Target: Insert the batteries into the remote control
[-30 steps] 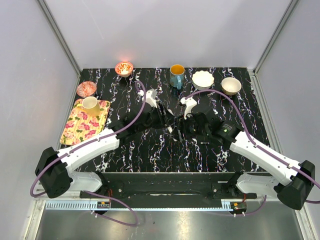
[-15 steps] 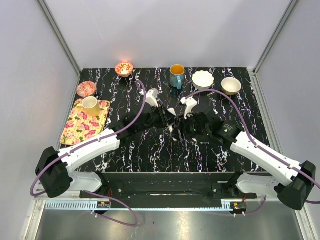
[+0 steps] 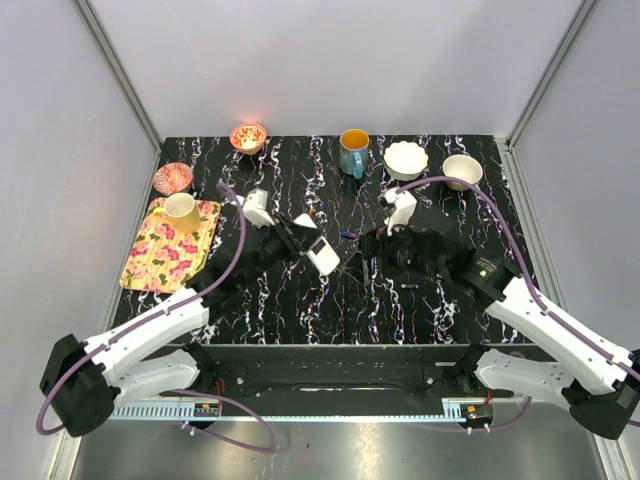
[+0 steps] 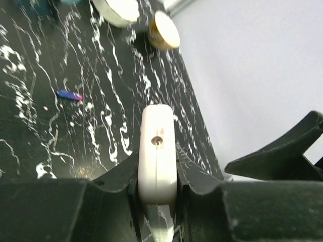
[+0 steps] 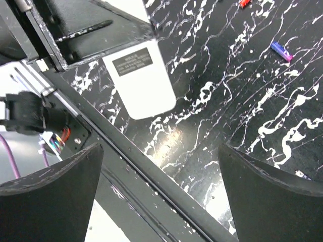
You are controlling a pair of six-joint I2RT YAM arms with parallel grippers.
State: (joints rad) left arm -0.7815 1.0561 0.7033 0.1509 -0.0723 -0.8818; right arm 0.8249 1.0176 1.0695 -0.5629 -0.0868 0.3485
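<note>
My left gripper [image 3: 308, 244] is shut on the remote control [image 3: 324, 257], a flat white handset held off the table just left of centre. In the left wrist view the remote control [image 4: 157, 146] stands edge-on, clamped between both jaws of the left gripper [image 4: 157, 169]. My right gripper [image 3: 368, 255] is open beside it with nothing between its fingers; its own view shows the remote control's [image 5: 144, 83] plain labelled back ahead of the right gripper [image 5: 161, 199]. A bluish battery [image 3: 347, 236] [image 5: 281, 50] [image 4: 69, 95] and a reddish battery [image 5: 244, 2] lie on the black marbled table beyond.
A floral tray [image 3: 160, 255] with a yellow cup [image 3: 182, 211] lies at the left. Along the back stand a pink patterned bowl [image 3: 172, 177], a red bowl [image 3: 248, 135], a blue mug [image 3: 353, 150], a white bowl [image 3: 405, 158] and a tan bowl [image 3: 462, 170].
The left gripper has shut on the remote control and drawn it left. The right gripper has opened wide and risen a little.
</note>
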